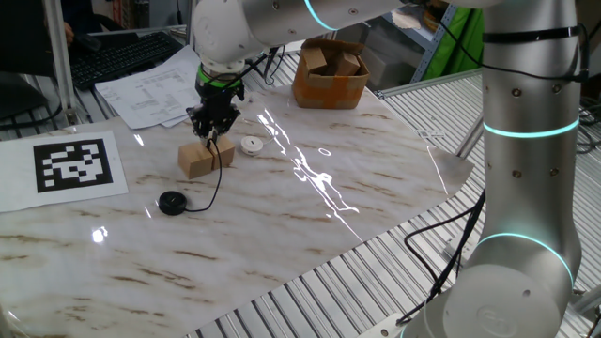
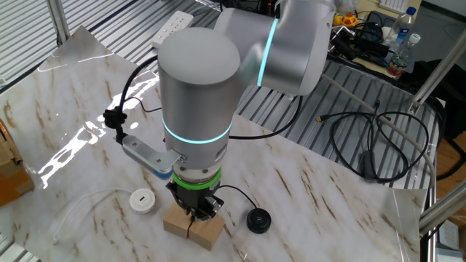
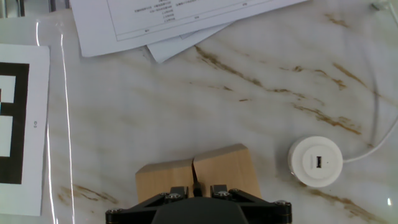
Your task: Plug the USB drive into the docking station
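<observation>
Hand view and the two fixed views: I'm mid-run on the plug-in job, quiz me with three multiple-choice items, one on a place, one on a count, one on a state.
1. Where is the gripper?
A. Over the cardboard box
B. Right above the seam between the wooden cubes
C. Over the printed marker sheet

2. How many wooden cubes sit under the gripper?
A. Two, side by side
B. Four
C. None

3. What is the state of the docking station?
A. Lying flat, slot facing up and empty
B. Tipped on its edge
C. Already holding the plug

Answers:
1. B: the hand view looks straight down on the seam, with the fingers either side of it.
2. A: both fixed views show a pair of cubes touching.
3. A: the hand view shows its slot open, and the thin black cable runs from the cubes to the black round puck, not to the station.
</observation>
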`<state>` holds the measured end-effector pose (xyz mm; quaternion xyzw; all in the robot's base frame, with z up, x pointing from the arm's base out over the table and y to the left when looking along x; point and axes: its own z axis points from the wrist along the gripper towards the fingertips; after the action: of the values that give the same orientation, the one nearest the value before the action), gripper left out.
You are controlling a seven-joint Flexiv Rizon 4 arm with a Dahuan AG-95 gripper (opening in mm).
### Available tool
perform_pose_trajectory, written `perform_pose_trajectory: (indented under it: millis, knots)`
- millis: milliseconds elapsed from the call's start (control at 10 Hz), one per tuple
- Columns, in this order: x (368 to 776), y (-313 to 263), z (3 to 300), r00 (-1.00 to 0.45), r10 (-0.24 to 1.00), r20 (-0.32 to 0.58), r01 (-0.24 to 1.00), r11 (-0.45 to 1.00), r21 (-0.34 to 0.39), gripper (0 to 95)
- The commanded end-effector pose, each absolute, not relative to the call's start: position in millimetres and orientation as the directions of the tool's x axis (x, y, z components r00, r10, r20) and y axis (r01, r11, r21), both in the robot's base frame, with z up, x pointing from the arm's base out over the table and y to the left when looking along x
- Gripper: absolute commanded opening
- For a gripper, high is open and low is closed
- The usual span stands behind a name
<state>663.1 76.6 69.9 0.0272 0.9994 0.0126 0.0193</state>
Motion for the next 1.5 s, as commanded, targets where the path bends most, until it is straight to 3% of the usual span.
perform_pose_trajectory:
  millis: [100, 1200, 1300, 1500]
  knots:
    - [662.9, 76.6, 69.3, -0.998, 0.052, -0.039, 0.051, 0.998, 0.026, 19.0]
    - [666.0, 76.0, 71.2, -0.999, 0.029, -0.035, 0.028, 0.999, 0.027, 19.0]
    - [666.0, 75.9, 71.2, -0.999, 0.027, -0.035, 0.026, 0.999, 0.027, 0.0]
    - [666.0, 75.9, 71.1, -0.999, 0.027, -0.036, 0.026, 0.999, 0.027, 0.0]
